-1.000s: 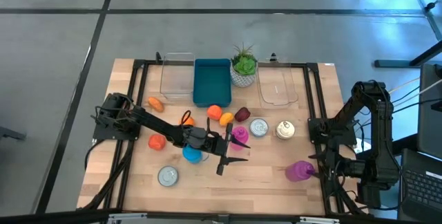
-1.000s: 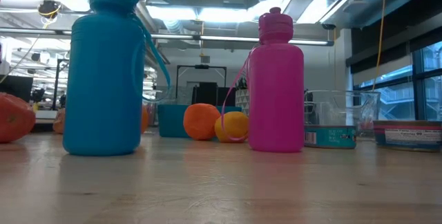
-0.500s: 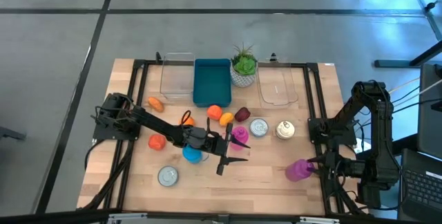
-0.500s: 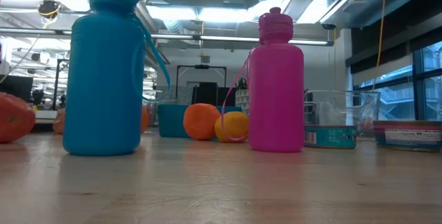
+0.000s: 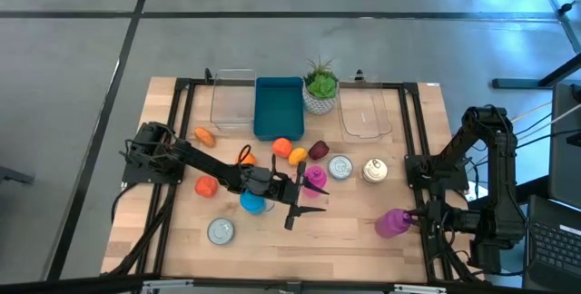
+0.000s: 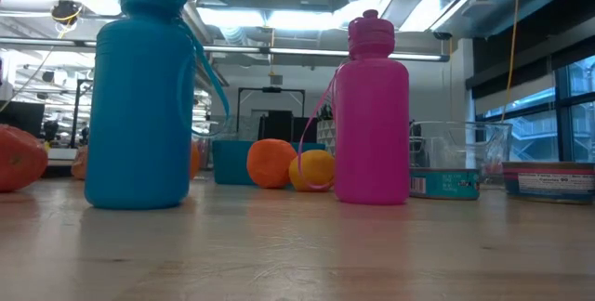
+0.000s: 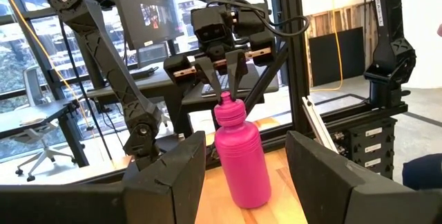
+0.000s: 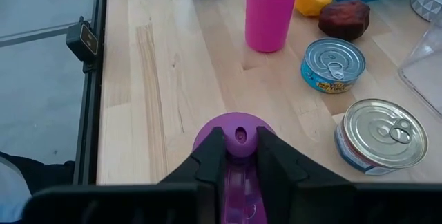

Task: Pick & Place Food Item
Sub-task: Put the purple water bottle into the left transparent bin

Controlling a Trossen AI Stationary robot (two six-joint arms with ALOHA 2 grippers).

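- Since the earlier frame the right gripper (image 8: 239, 156) has closed in on the cap of the purple bottle (image 5: 392, 224); everything else on the table lies as it did.
- The right wrist view shows its two fingers (image 8: 209, 156) pinching the cap from both sides.
- The purple bottle stands near the table's front right, beside the right arm's base.
- The left gripper (image 5: 295, 205) hangs at the table's middle, just in front of the pink bottle (image 5: 314, 178) and beside the blue bottle (image 5: 252, 202).
- Its jaws stand partly spread and hold nothing.
- The food lies apart from both grippers: two oranges (image 5: 282, 147) and a dark red fruit (image 5: 319, 150) sit just in front of the blue bin (image 5: 278, 105).
- A red fruit (image 5: 206, 186) and an orange piece (image 5: 206, 136) lie on the left side.
- Two cans (image 5: 340, 167) sit right of the pink bottle; a third (image 5: 220, 230) sits at front left.
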